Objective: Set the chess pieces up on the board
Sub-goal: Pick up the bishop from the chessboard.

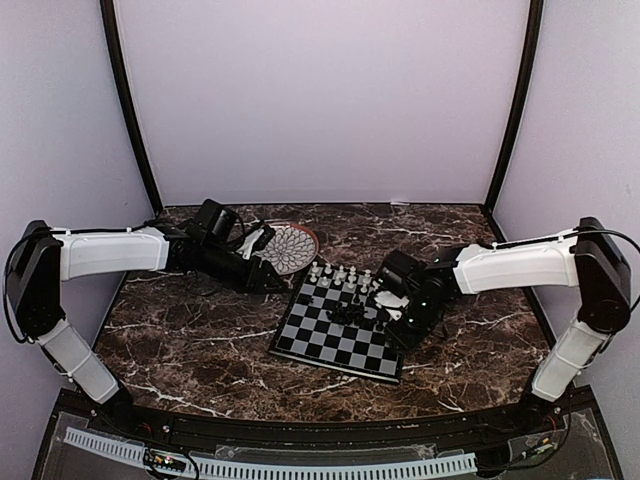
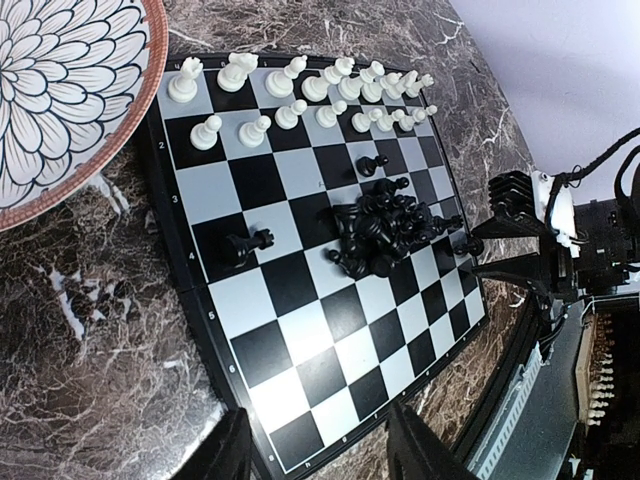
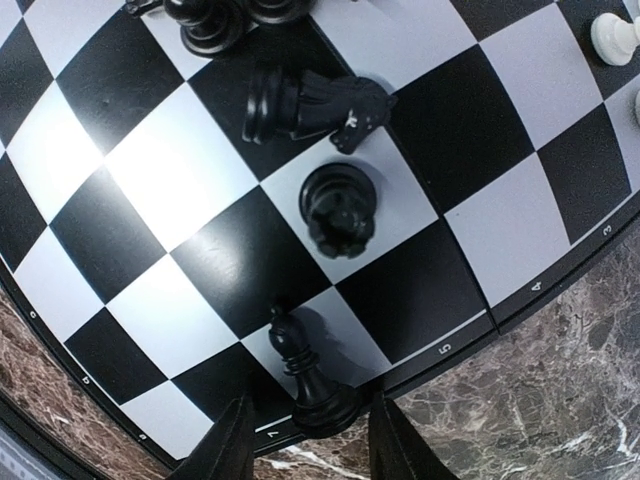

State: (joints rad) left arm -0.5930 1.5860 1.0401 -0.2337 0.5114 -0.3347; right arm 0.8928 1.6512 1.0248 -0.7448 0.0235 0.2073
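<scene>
While the left tool [image 2: 320, 440] is held open and empty, the right tool [image 3: 310, 425] is parted around a black piece [image 3: 300, 355] lying on the board [image 3: 430, 130].

A robotics lab test cell: plain pale panels [image 1: 320, 100] close three sides, joined by black corner posts [image 1: 130, 110]; a white-and-black left arm [image 1: 110, 250] and right arm [image 1: 520, 265] stand bolted at the near edge of a dark marble-patterned worktop [image 1: 200, 350], beside a slotted white cable duct [image 1: 300, 467]
</scene>
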